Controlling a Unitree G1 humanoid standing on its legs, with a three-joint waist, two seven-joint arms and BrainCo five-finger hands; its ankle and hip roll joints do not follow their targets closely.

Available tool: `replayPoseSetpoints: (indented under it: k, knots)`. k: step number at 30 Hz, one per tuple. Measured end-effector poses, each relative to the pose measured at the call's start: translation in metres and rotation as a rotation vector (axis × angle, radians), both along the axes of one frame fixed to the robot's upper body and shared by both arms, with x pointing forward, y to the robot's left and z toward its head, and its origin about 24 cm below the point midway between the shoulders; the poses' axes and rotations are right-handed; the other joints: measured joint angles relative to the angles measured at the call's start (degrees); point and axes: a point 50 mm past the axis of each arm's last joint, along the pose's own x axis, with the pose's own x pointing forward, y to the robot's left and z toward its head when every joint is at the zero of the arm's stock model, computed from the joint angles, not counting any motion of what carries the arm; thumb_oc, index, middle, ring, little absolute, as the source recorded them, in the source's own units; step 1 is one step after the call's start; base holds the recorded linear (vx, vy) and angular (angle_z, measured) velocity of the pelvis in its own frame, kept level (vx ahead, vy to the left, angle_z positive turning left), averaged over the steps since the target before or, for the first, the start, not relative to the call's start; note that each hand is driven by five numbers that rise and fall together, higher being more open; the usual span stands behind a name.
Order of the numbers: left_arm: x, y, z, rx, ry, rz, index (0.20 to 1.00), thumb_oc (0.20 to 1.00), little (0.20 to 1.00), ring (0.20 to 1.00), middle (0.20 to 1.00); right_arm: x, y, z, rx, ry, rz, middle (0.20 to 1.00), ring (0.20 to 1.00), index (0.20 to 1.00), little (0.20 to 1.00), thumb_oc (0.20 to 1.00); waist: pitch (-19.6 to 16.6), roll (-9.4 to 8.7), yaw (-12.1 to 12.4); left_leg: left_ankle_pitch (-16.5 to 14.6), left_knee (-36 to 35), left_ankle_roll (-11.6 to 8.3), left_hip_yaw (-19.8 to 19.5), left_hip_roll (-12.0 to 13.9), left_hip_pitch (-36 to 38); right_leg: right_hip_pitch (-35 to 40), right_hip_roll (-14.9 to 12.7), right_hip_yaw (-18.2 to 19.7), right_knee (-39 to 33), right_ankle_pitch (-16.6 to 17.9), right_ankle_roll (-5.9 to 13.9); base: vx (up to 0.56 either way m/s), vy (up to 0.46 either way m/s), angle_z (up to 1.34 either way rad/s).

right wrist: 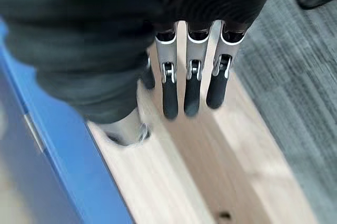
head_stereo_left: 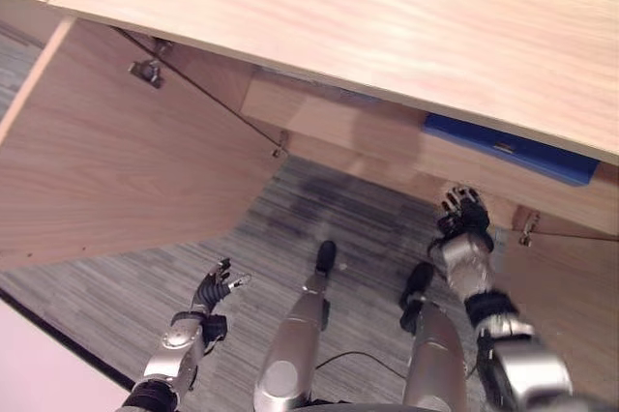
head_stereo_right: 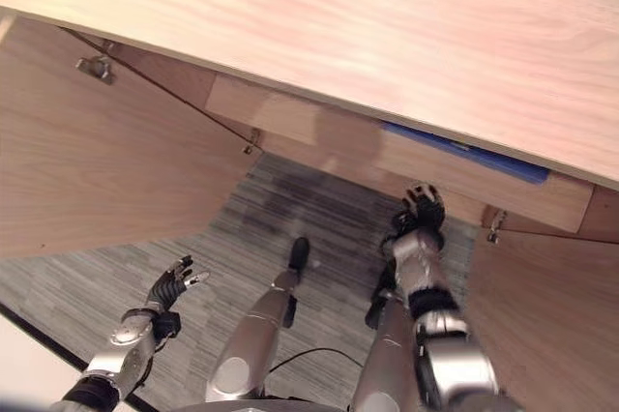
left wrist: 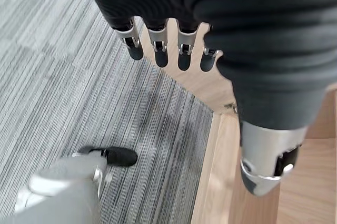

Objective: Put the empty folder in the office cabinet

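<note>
The blue folder lies flat on a shelf inside the wooden office cabinet, just under its top, to the right. My right hand is raised in front of the shelf's edge, a little below and left of the folder. In the right wrist view its fingers are straight and hold nothing, over the light wood beside the folder. My left hand hangs low on the left over the carpet, its fingers straight and holding nothing.
The cabinet's left door stands swung wide open, with a hinge near its top. The right door is open beside my right arm. The broad wooden cabinet top overhangs the shelf. Grey striped carpet covers the floor.
</note>
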Motion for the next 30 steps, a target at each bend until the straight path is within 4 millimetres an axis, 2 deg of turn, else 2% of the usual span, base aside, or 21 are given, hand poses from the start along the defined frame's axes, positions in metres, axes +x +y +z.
replayPoseSetpoints:
  k: [1,2,3,4,6,8,9,11,15,17,20,22,24,30]
  knots:
    - [-0.003,-0.001,-0.005,0.006,0.026,0.007,1.000,1.000,1.000,1.000,1.000,-0.003,0.009,0.007,-0.080,-0.043,0.035,0.200,0.200,0.200,0.200,0.200,0.45,-1.46,-1.76,-0.02,-0.44,0.03,0.17,0.26,1.12,0.96,0.17,0.10,-0.41,0.08,0.05,0.02,0.030,-0.11]
    - [-0.004,0.002,-0.005,0.015,0.032,0.014,1.000,1.000,1.000,1.000,1.000,-0.003,0.007,0.008,-0.123,-0.043,0.031,0.200,0.200,0.200,0.200,0.200,-0.23,-3.07,-2.25,-0.09,-0.93,0.13,0.44,0.75,1.51,1.35,0.54,0.22,-1.24,0.16,0.17,0.03,0.041,-0.11]
    - [-0.001,0.002,-0.003,0.017,0.016,0.011,1.000,1.000,1.000,1.000,1.000,-0.003,0.004,0.010,-0.139,-0.051,0.027,0.200,0.200,0.200,0.200,0.200,-0.41,-3.52,-2.77,-0.08,-1.47,0.10,0.45,0.93,1.60,1.23,0.74,0.23,-1.78,0.20,0.23,0.04,0.048,-0.12]
    - [-0.003,0.003,-0.004,0.022,0.024,0.024,1.000,1.000,1.000,1.000,1.000,-0.015,0.005,0.013,-0.248,-0.068,0.086,0.200,0.200,0.200,0.200,0.200,-0.53,-3.74,-2.88,0.37,-2.66,0.16,0.83,1.15,2.21,1.36,0.99,0.35,-2.41,0.53,0.31,0.04,0.023,-0.12]
    - [-0.007,0.010,-0.006,0.045,0.040,0.043,1.000,1.000,1.000,1.000,1.000,-0.033,0.007,0.003,-0.372,-0.024,0.161,0.200,0.200,0.200,0.200,0.200,-0.84,-4.26,-3.63,0.64,-3.84,0.04,1.71,1.70,4.01,3.07,1.68,0.58,-4.16,1.60,0.45,0.04,0.004,-0.22]
    - [-0.011,0.016,-0.010,0.061,0.065,0.064,1.000,1.000,1.000,1.000,1.000,-0.036,-0.002,0.002,-0.511,0.009,0.190,0.200,0.200,0.200,0.200,0.200,-1.27,-4.83,-4.60,0.66,-4.65,0.03,1.85,1.85,5.31,4.35,1.92,0.60,-5.00,1.67,0.53,0.03,-0.010,-0.12]
    - [-0.015,0.020,-0.014,0.083,0.093,0.067,1.000,1.000,1.000,1.000,1.000,-0.034,-0.007,0.008,-0.580,-0.001,0.179,0.200,0.200,0.200,0.200,0.200,-2.02,-5.68,-4.82,0.62,-4.89,0.08,2.42,2.02,5.59,4.35,2.15,0.98,-5.30,1.70,0.54,0.02,-0.016,-0.12]
    - [-0.014,0.021,-0.014,0.093,0.090,0.061,1.000,1.000,1.000,1.000,1.000,-0.024,-0.012,0.026,-0.726,-0.041,0.188,0.200,0.200,0.200,0.200,0.200,-2.46,-6.10,-4.36,0.63,-4.96,0.06,2.40,2.24,5.59,4.53,2.51,1.12,-5.73,2.02,0.46,0.01,-0.010,-0.05]
    - [-0.018,0.023,-0.015,0.095,0.095,0.065,1.000,1.000,1.000,1.000,1.000,-0.009,-0.014,0.059,-0.948,-0.126,0.172,0.200,0.200,0.200,0.200,0.200,-2.54,-6.03,-4.02,0.68,-4.87,0.02,2.33,2.30,5.72,4.90,2.59,1.02,-6.04,2.24,0.41,0.00,0.000,0.00]
    - [-0.018,0.023,-0.015,0.102,0.092,0.051,1.000,1.000,1.000,1.000,1.000,-0.002,-0.014,0.064,-1.004,-0.127,0.161,0.200,0.200,0.200,0.200,0.200,-2.56,-5.97,-3.46,0.68,-4.83,0.02,2.30,2.39,5.72,4.90,2.66,1.03,-6.01,2.26,0.38,0.00,0.000,0.00]
    - [-0.017,0.022,-0.014,0.103,0.083,0.030,1.000,1.000,1.000,1.000,1.000,0.003,-0.016,0.063,-1.049,-0.099,0.153,0.200,0.200,0.200,0.200,0.200,-2.61,-5.74,-2.56,0.70,-4.86,-0.01,2.19,2.41,5.70,4.89,2.68,0.96,-5.97,2.25,0.37,0.00,0.000,0.00]
    - [-0.017,0.021,-0.014,0.099,0.081,0.022,1.000,1.000,1.000,1.000,1.000,0.011,-0.021,0.056,-1.058,-0.042,0.150,0.200,0.200,0.200,0.200,0.200,-2.74,-5.42,-1.93,0.71,-4.85,-0.02,2.11,2.39,5.61,4.89,2.65,0.89,-5.96,2.25,0.37,0.00,-0.011,0.02]
    - [-0.016,0.021,-0.013,0.092,0.073,0.010,1.000,1.000,1.000,1.000,1.000,0.020,-0.034,0.039,-1.055,0.081,0.124,0.200,0.200,0.200,0.200,0.200,-2.79,-4.24,-0.92,0.79,-4.79,-0.08,1.42,2.38,5.32,5.03,2.58,0.29,-5.97,2.22,0.35,0.00,-0.025,0.11]
    - [-0.016,0.020,-0.011,0.083,0.064,-0.005,1.000,1.000,1.000,1.000,1.000,0.031,-0.047,0.030,-1.049,0.196,0.093,0.200,0.200,0.200,0.200,0.200,-2.54,-2.06,0.41,0.85,-4.75,-0.11,1.09,2.37,5.16,5.07,2.58,0.00,-5.95,2.17,0.30,0.00,-0.003,0.02]
